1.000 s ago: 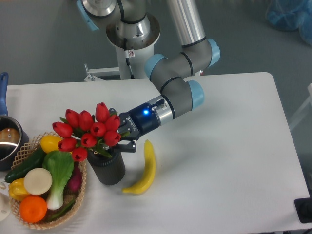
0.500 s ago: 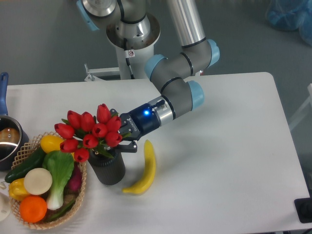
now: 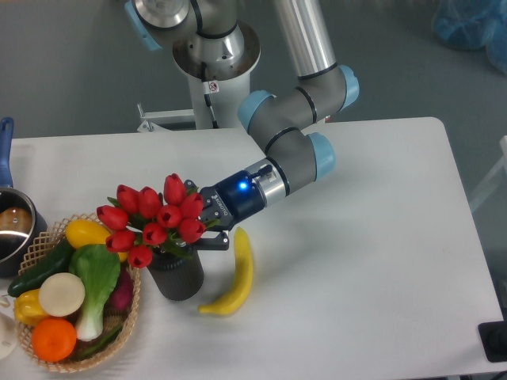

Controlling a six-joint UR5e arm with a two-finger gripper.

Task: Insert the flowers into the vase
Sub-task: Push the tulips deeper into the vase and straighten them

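Red tulip buds with short green stems and leaves, the flowers, sit as a bunch directly above the mouth of the dark grey matte cylinder vase, their blooms spreading wider than the vase and leaning toward the left. The leaves at the bottom of the bunch meet the vase's rim; how far the stems reach inside is hidden by the blooms. The black two-finger pincer comes in from the right at a low slant, a blue light glowing on its body, and its fingers are clamped on the flowers at the stem end, just above the vase's mouth. The vase stands upright on the white worktop.

Just right of the vase lies a yellow banana, curved, its lower tip near the vase's base and its upper tip close under the pincer. Left of the vase, touching or nearly touching it, is a woven wicker basket holding a yellow pepper, a green cucumber, a leafy green vegetable, a pale round disc-like item, an orange and a dark red-purple vegetable. At the far left edge stands a steel pot with a blue handle.
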